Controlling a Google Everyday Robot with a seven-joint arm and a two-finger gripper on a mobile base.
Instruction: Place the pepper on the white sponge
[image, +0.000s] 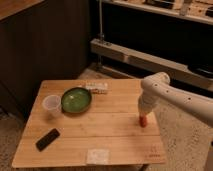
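The pepper (143, 120) is a small red-orange piece standing upright at the right side of the wooden table (110, 127). My gripper (143, 115) hangs straight down from the white arm (170, 95) right over the pepper's top. The white sponge (97, 156) lies flat near the table's front edge, well to the left of and in front of the pepper.
A green bowl (76, 99) sits at the back left with a clear plastic cup (52, 106) beside it. A whitish packet (96, 88) lies behind the bowl. A black slab (48, 139) lies at the front left. Metal shelving stands behind the table.
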